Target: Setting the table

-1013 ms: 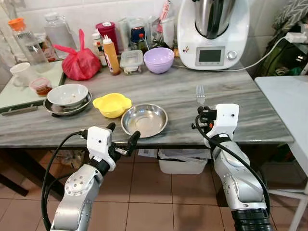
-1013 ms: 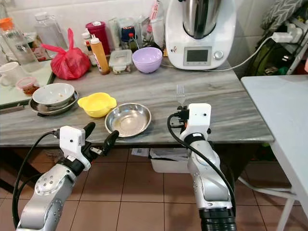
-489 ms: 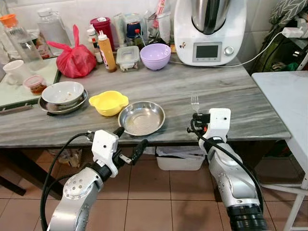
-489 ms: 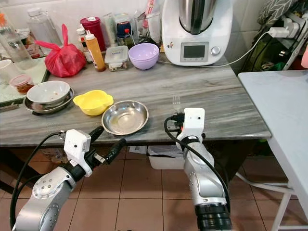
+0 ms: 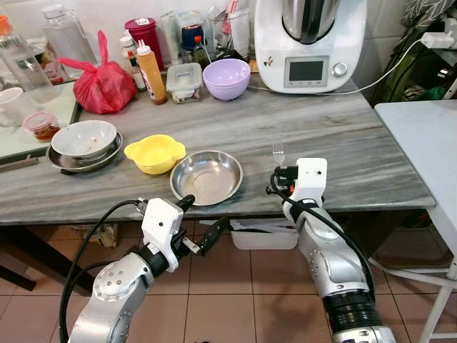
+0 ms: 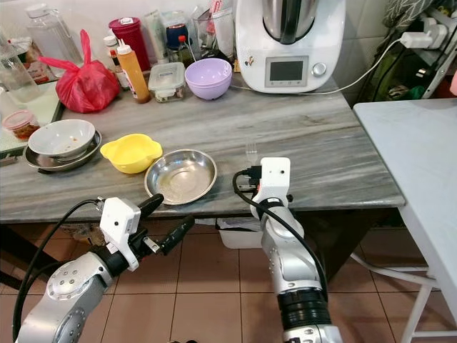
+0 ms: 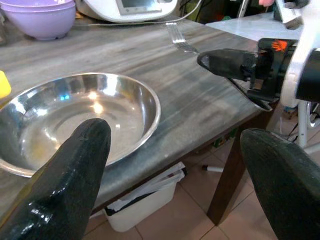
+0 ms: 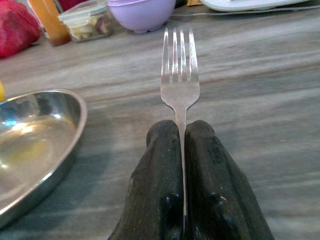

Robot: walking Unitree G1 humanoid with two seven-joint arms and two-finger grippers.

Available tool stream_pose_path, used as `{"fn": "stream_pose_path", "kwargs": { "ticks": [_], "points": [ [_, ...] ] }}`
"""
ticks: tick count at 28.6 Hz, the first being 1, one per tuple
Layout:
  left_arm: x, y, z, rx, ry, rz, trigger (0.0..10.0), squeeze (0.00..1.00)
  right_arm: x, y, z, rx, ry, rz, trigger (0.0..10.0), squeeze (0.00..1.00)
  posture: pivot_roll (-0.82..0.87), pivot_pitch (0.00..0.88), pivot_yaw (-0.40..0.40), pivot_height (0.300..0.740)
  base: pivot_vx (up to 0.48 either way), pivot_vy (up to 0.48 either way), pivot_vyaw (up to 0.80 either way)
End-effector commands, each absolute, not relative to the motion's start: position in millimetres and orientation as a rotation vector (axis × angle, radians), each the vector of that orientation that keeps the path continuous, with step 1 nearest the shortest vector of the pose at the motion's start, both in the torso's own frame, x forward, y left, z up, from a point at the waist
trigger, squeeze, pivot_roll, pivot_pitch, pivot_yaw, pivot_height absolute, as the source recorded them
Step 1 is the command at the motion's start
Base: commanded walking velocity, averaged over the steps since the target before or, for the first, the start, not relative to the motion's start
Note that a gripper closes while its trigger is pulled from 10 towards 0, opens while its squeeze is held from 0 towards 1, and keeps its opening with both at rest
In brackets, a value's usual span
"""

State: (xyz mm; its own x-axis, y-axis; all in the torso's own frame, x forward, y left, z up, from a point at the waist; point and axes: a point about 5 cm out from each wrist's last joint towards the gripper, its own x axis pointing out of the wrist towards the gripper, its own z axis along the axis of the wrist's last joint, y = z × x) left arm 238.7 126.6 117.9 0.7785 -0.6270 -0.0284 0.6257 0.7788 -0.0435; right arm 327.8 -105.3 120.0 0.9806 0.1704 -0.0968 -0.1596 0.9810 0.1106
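Note:
A steel fork (image 8: 180,70) is held by its handle in my right gripper (image 5: 277,174), which is shut on it just over the front edge of the grey marble table (image 5: 343,143). The tines point toward the back of the table. Left of the fork lies an empty steel plate (image 5: 206,176), and beside that a yellow bowl (image 5: 154,153). My left gripper (image 5: 202,223) is open, above and in front of the table edge, near the steel plate (image 7: 75,120).
At the back stand a white kitchen machine (image 5: 308,36), a purple bowl (image 5: 227,77), bottles, a food box and a red bag (image 5: 106,78). A used bowl on a plate (image 5: 84,141) sits at the left. A white table (image 5: 428,143) stands at the right.
The view has shifted as I moved. My right gripper with the fork has come lower and nearer the steel plate. The left gripper moved across at about the same height.

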Motion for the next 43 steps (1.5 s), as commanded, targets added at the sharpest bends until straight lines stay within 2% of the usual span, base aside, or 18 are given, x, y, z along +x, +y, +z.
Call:
{"fn": "stream_pose_path", "kwargs": {
  "ticks": [1,8,25,43],
  "points": [
    [235.9,127.4,119.3,-0.022,0.047,-0.694,10.0,0.00,330.6,-94.9,121.1,0.115,0.105,0.191,10.0,0.00,-0.09,0.100,0.114,0.740,0.000,0.000,0.00],
    [234.3,128.2,119.2,-0.020,0.055,-0.698,10.0,0.00,333.0,-86.7,117.1,0.143,0.120,0.203,10.0,0.00,-0.08,0.100,0.118,0.740,0.000,0.000,0.00],
    [232.6,125.1,116.7,-0.021,0.070,-0.715,10.0,0.00,349.1,-86.3,112.4,0.191,0.142,0.132,10.0,0.00,-0.07,0.101,0.125,0.740,0.000,0.000,0.00],
    [231.0,124.1,115.0,-0.015,0.075,-0.720,10.0,0.00,357.9,-82.5,105.3,0.151,0.171,0.138,10.0,0.00,-0.07,0.100,0.122,0.740,0.000,0.000,0.00]
  ]
}}
